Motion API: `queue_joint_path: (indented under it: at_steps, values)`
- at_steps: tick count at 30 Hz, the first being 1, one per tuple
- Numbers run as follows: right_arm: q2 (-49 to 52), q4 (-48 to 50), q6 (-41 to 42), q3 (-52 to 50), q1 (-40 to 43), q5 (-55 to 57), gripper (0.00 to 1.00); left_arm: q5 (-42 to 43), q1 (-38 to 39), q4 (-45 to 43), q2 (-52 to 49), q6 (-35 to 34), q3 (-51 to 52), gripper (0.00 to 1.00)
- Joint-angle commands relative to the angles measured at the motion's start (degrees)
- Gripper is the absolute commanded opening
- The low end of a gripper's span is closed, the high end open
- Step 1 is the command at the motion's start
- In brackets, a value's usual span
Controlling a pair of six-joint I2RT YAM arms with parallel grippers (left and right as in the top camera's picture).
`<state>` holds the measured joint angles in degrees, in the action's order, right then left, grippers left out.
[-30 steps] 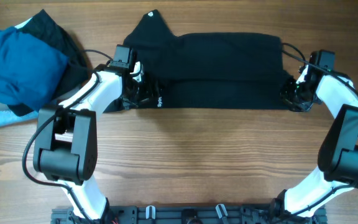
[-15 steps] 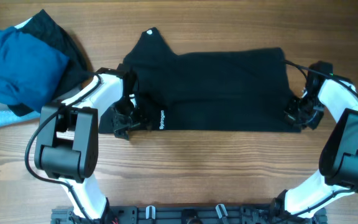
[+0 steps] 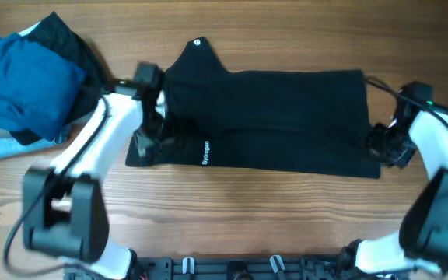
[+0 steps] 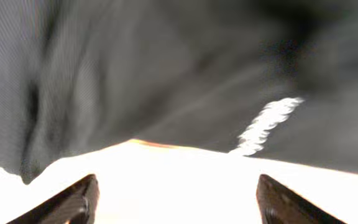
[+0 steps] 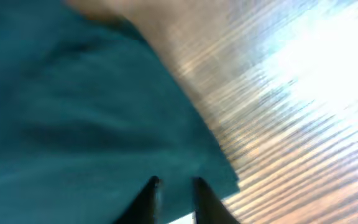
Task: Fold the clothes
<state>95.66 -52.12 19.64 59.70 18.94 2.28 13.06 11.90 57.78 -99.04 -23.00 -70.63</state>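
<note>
A: Where is the black garment found?
B: It is laid flat across the wooden table, as a wide band towards the far middle; a heap of blue and black cloth is seen at the far left, apart from it.
A: How is it expected to handle?
B: It is judged light, soft and limp; no shape would be kept once it is lifted; it is best taken at its 2 near corners, 1 per gripper, and kept taut.
A: And the tools?
B: The left gripper is placed at the garment's left edge, its fingers spread wide with no cloth between them; the right gripper is set at the near right corner, its fingers drawn close; whether cloth is pinched cannot be told.
A: Containers?
B: None is seen; the white lettering is found just beside the left gripper; the round logo is found at the far peak.
</note>
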Motion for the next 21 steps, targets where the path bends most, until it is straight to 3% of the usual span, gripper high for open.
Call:
queue_joint_path:
  at_steps: [1,2,6,15,21]
  values:
    - [-9.4,3.3,-5.7,2.1,0.2,-11.0,0.61,-0.5,0.0,-8.5,4.5,2.9,-5.9,0.93]
    - [-12.3,4.6,-8.2,2.1,0.2,-15.7,0.69,-0.5,-0.2,-13.4,3.5,3.3,-7.4,0.94]
    - [-17.3,6.6,-9.2,2.1,0.2,-20.6,0.79,-0.5,-1.3,-25.8,-1.1,3.3,-9.2,0.95]
    - [-17.4,4.9,-9.1,2.1,0.2,-20.8,0.8,-0.7,-3.8,-56.4,-15.3,4.8,-9.2,0.91]
    - [-17.4,4.9,-9.1,2.1,0.2,-20.8,0.8,-1.0,-3.8,-64.7,-24.9,5.0,-9.2,0.8]
